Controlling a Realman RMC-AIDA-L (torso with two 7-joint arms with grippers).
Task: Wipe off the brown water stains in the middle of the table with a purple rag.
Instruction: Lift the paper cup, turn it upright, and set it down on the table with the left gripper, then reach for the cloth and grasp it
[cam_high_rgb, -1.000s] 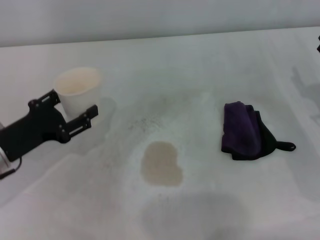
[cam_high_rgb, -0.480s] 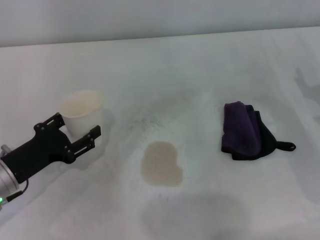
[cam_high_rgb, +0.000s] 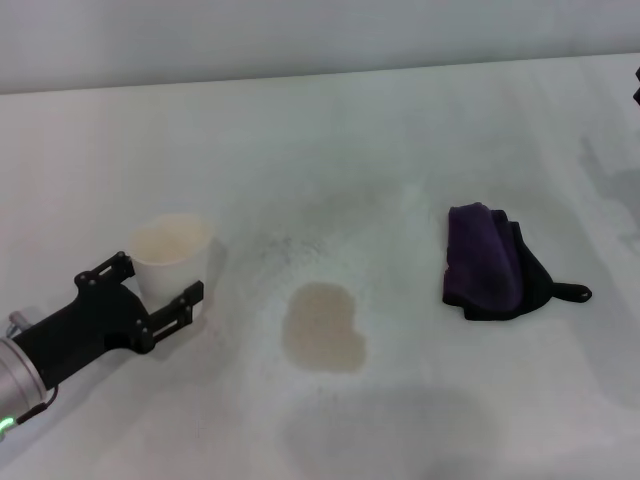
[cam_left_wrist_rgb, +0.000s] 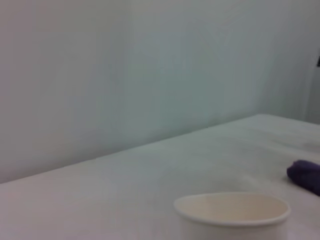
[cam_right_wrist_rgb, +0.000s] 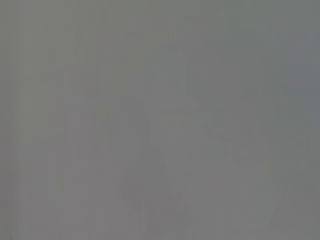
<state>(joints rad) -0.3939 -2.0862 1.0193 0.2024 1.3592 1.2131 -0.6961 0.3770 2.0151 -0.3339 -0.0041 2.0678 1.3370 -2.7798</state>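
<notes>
The brown water stains form one pale tan blotch in the middle of the white table. The purple rag lies bunched to the right of it, its black tab pointing right; it also shows in the left wrist view. My left gripper is at the near left, shut on a white paper cup, left of the stain. The cup's rim fills the bottom of the left wrist view. My right gripper is out of view; the right wrist view is plain grey.
A grey shadow patch lies on the table in front of the stain. A dark sliver shows at the far right edge. A pale wall runs behind the table's far edge.
My left gripper has moved toward the near edge and slightly right, carrying the white paper cup with it. The rag and the stain have not moved.
</notes>
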